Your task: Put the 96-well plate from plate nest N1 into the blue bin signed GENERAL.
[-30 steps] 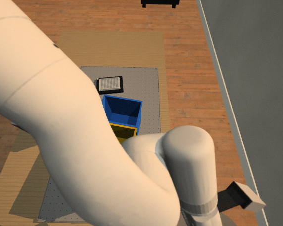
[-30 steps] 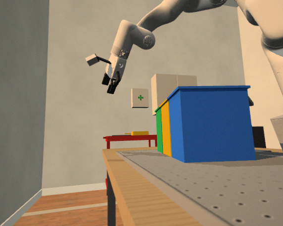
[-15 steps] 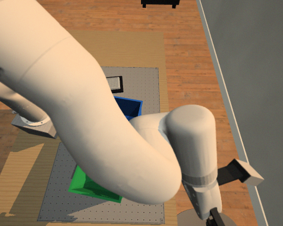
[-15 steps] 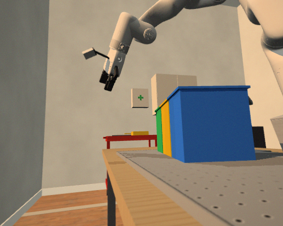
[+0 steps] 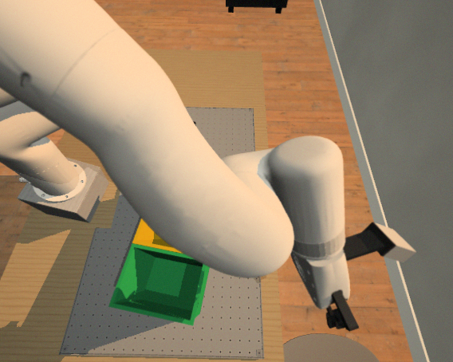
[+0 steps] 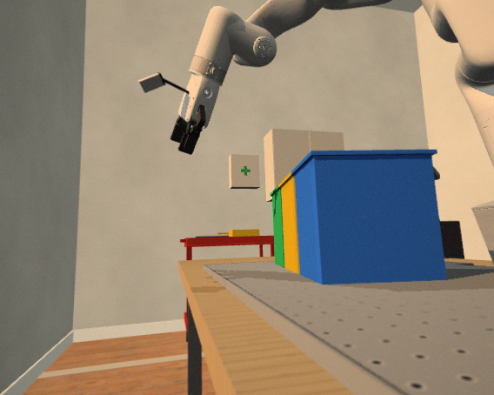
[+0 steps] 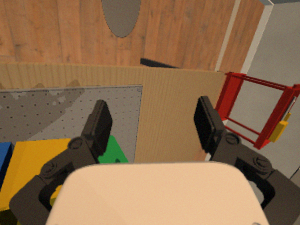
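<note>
1. My arm [image 5: 153,159] fills most of the top view, sweeping from its base [image 5: 85,207] at 9 o'clock across to the wrist at 4 o'clock, and it hides much of the tabletop [image 5: 209,76].
2. The grey perforated board [image 5: 233,311] lies on the tabletop and carries the three bins in a row, touching side to side.
3. In the exterior view the blue bin [image 6: 376,217] stands nearest, upright, with the yellow bin [image 6: 290,226] and the green bin [image 6: 278,230] behind it.
4. From above, only the green bin [image 5: 161,279] shows whole; a corner of the yellow one [image 5: 145,235] peeks out at its 12 o'clock, and the blue one is hidden under my arm.
5. My gripper [image 6: 185,136] hangs high in the air, beyond the tabletop's edge over the wooden floor [image 5: 305,80]; its jaws are spread fully wide with nothing between them.
6. The 96-well plate and its nest are hidden in all views, so I cannot tell where they sit.
</note>
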Controlling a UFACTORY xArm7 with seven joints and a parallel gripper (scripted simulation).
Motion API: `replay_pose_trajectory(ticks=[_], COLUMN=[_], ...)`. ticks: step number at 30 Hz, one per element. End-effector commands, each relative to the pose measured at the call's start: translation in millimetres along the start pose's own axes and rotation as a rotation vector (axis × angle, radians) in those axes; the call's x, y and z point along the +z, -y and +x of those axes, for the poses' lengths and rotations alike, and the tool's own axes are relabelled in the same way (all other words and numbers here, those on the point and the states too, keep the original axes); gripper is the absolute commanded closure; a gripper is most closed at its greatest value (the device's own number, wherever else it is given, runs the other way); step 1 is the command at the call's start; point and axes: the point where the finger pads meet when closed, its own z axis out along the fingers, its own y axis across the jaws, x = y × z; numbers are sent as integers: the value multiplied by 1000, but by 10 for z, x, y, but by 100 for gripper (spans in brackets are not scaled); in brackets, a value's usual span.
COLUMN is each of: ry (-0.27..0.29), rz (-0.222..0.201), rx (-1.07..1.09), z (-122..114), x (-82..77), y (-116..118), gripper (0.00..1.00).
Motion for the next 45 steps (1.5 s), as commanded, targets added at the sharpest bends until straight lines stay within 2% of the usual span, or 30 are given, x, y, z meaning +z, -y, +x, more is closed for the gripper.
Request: replay_pose_trajectory(ticks=[1, 7, 10, 13, 24, 28, 31, 41, 45], ry=[-15, -15, -15, -33, -33, -33, -38, -38, -38], rz=[27, 27, 27, 112, 112, 112, 195, 195, 195], rx=[9, 9, 9, 45, 45, 45, 74, 74, 74], z=[126, 236, 248, 284, 416, 432, 449, 502, 513], x=[-123, -232, -245, -307, -539, -568, -637, -872, -918], y=[231, 488, 516, 648, 1130, 1189, 1322, 1761, 1849], gripper=[0, 0, 0, 0, 0, 0, 0, 0, 0])
